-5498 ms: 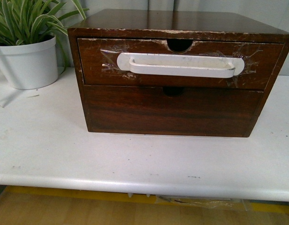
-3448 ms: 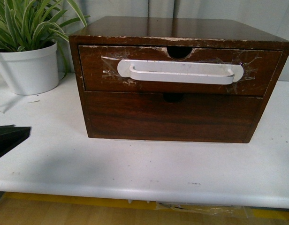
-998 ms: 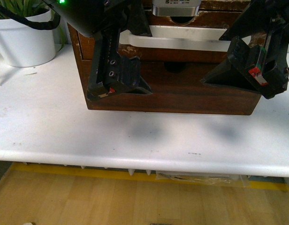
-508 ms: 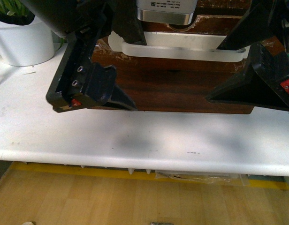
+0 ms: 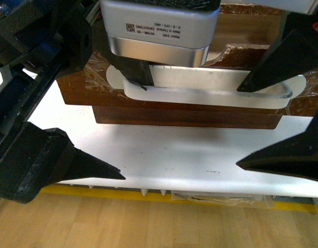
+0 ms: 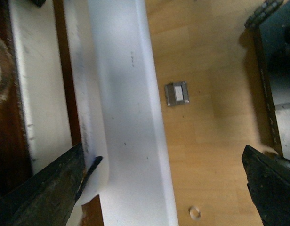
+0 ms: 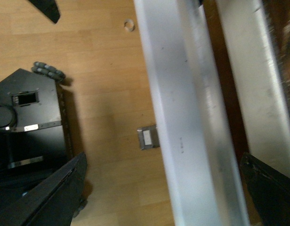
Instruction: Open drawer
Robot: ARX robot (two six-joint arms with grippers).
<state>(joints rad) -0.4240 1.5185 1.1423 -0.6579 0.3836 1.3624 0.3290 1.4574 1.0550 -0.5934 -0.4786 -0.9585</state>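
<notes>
The wide, shallow dark-brown wooden drawer [image 5: 76, 95] stands pulled out of its box on the white table [image 5: 190, 150]. Its front overhangs the plain dark wood drawer front [image 5: 185, 116] below. You can see pale wood inside it behind a chipped top rim. A long white plastic handle [image 5: 216, 82] is stuck across the front with clear tape. Half a second ago this front sat closer to the lower one. Five seconds back it was shut flush, with a potted plant beside the box that no longer shows.

Your left gripper [image 5: 133, 129] is spread wide. Its upper finger [image 5: 134, 76] has its tip at the handle's left end, while the other hangs low over the table's near edge, with nothing clamped between them. Your right gripper [image 5: 239, 126] is just as wide, with one finger [image 5: 275, 62] tipped onto the handle's right part. Both wrist views show the fingers far apart over the table edge and light wooden floor [image 6: 211, 141].
</notes>
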